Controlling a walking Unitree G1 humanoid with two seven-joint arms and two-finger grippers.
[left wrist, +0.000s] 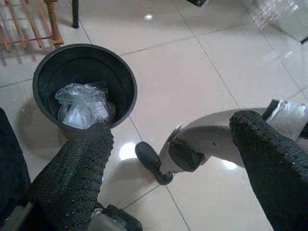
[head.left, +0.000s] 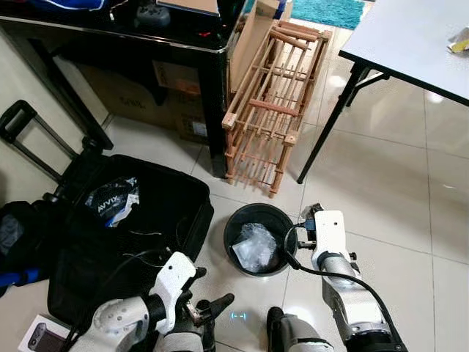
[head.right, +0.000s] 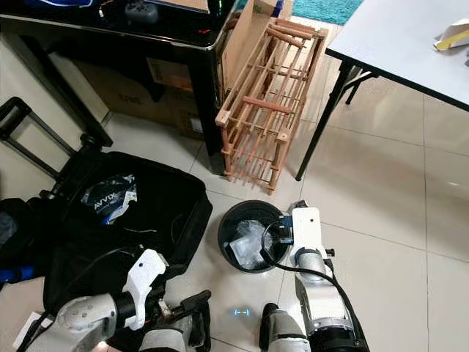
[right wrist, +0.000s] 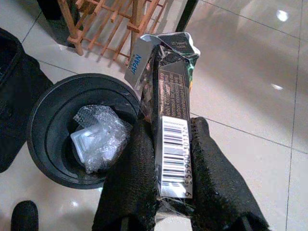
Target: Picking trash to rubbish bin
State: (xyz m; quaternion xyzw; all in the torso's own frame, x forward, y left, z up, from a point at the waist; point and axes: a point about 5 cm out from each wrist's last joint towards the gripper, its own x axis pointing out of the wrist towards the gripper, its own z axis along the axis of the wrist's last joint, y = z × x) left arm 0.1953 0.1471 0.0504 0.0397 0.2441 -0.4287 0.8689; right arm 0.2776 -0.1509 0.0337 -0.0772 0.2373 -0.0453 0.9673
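A round black rubbish bin [head.left: 233,220] stands on the tiled floor in front of me, with crumpled clear plastic [head.left: 255,246] inside. My right gripper [right wrist: 171,127] is shut on a black foil packet [right wrist: 171,91] with a barcode and a torn silver top. It holds the packet upright just beside the bin's right rim [right wrist: 53,120]. In the head view that gripper [head.left: 311,215] sits at the bin's right edge. My left gripper [left wrist: 171,127] is open and holds nothing. It hangs low, near and to the left of the bin [left wrist: 84,62], and its fingers [head.left: 212,308] show at the bottom of the head view.
An open black suitcase [head.left: 146,213] lies left of the bin, with a plastic bag [head.left: 113,199] in it. A tilted wooden rack [head.left: 275,103] leans behind the bin, next to a black desk [head.left: 212,95]. The grey table [head.left: 418,37] and its leg [head.left: 330,125] stand at the right.
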